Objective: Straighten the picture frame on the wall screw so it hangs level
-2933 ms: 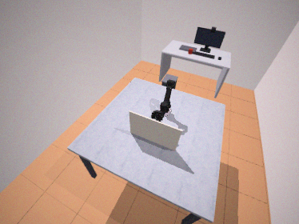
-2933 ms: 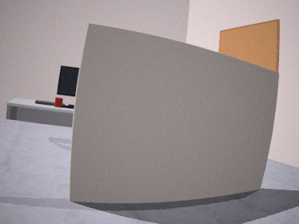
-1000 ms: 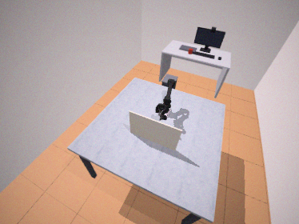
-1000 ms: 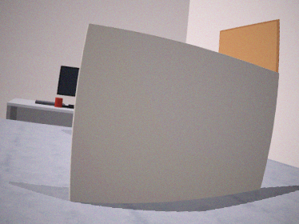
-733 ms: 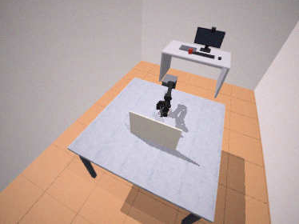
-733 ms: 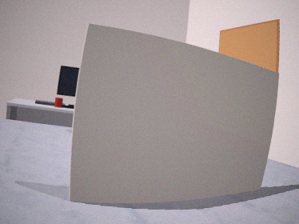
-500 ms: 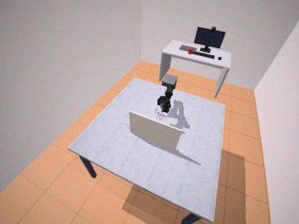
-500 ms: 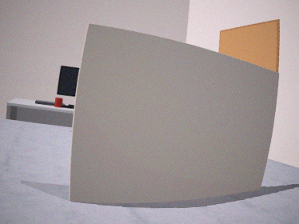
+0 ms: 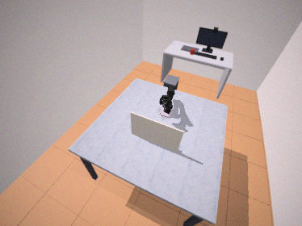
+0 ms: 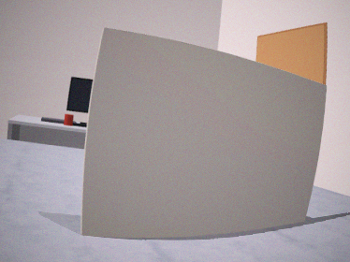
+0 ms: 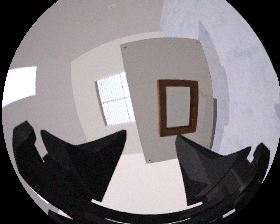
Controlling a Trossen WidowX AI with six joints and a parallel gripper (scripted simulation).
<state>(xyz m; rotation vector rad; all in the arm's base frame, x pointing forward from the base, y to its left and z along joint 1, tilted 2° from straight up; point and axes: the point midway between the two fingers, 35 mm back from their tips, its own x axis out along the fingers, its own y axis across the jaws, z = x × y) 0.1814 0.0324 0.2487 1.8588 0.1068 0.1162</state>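
The brown picture frame hangs on the front of the upright panel. In the wrist view its long sides are not quite parallel to the panel's edges, so it looks somewhat tilted, but the wide lens bends lines and the amount is hard to tell. The screw and the notched strip are hidden. My gripper is open and empty, back from the frame, which appears beyond the fingertips and nearer the right finger. The top and exterior views show only the panel's back, so the frame is hidden there.
The arm stands on the table behind the panel as the top camera sees it. A white desk with a monitor and a red cup is farther back. A bright window shows beyond the panel.
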